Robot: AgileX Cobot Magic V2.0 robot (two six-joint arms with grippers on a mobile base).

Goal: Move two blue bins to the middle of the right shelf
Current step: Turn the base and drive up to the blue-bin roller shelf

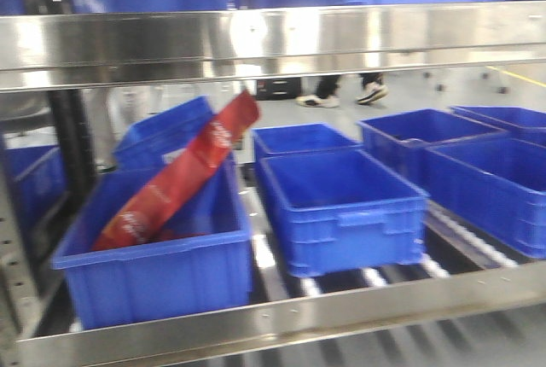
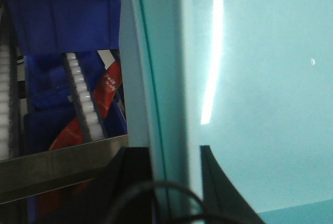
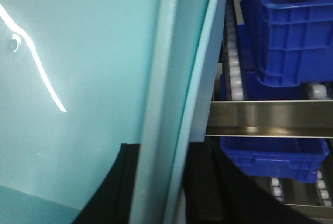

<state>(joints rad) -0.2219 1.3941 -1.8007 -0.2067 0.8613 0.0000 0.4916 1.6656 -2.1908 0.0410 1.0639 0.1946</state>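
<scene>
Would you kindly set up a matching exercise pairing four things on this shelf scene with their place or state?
Things:
1. red packet
2. middle blue bin
3. steel shelf rail
4. black-and-white shoes

Descriptions:
A. on the floor behind the shelf
B. leaning tilted inside the left bin
C. running across the top of the front view
D. empty, on the rollers

Pairs: 1-B, 2-D, 3-C, 4-A
</scene>
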